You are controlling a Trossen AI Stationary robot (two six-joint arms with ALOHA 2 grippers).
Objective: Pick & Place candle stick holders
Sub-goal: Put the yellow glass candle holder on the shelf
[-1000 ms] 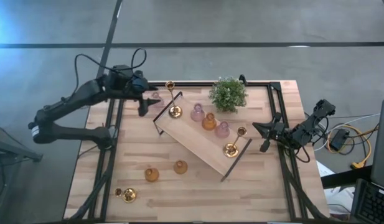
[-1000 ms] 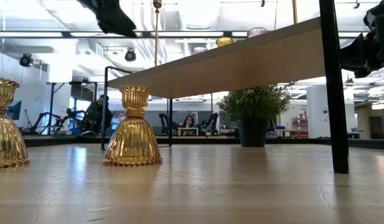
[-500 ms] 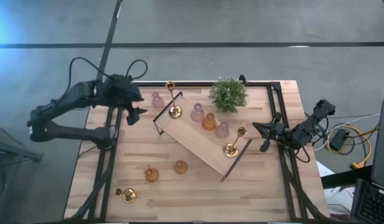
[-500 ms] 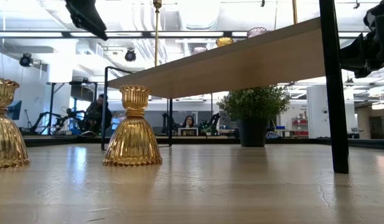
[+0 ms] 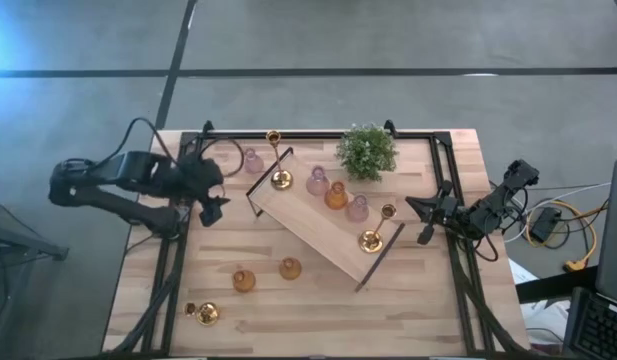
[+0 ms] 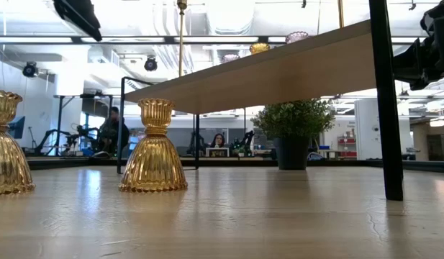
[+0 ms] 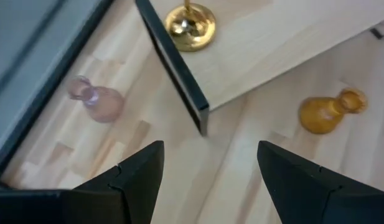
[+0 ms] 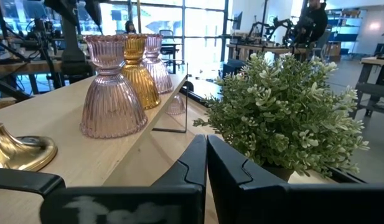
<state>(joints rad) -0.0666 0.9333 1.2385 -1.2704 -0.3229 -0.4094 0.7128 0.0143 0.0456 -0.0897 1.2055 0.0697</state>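
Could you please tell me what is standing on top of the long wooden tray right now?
On the wooden tray stand five candle holders: a gold one at one end, then pink, amber and pink glass ones, and a gold one at the other end. Nothing covers them from above.

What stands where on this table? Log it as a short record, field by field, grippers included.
tray: wooden tray, diagonal, mid-table
on tray: gold holders at both ends; between them pink, amber, pink
off tray: loose pink holder by the far-left corner; two amber holders and a loose gold holder front-left
plant: potted plant, far edge, beside the tray
left gripper: open, empty, over the table's left edge
right gripper: shut, empty, at the right edge
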